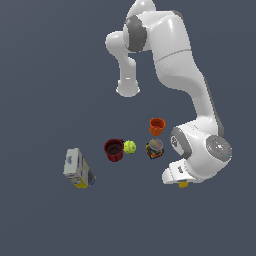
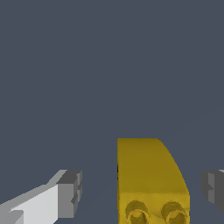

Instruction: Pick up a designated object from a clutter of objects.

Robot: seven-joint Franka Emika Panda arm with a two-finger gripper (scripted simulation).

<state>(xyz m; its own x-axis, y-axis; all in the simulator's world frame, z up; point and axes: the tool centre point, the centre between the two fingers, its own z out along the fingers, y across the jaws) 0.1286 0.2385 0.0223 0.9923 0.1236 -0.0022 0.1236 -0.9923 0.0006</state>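
The tiny yellow studded brick (image 2: 151, 175) lies on the dark floor between my two fingers, with a gap on each side; two of its studs face the camera. My gripper (image 2: 140, 192) is open around it, not touching it. One grey fingertip (image 2: 70, 192) stands farther from the brick than the other (image 2: 213, 188). In the exterior view only a corner of the brick (image 1: 183, 184) peeks out under the white hand (image 1: 175, 174), and the fingers are hidden there.
The clutter lies toward the exterior view's left of the hand: a small multicoloured can (image 1: 155, 148), an orange cup (image 1: 157, 126), a yellow-green ball (image 1: 129, 147), a dark red cup (image 1: 114, 149), and a white-blue-yellow carton (image 1: 78, 168) farther off.
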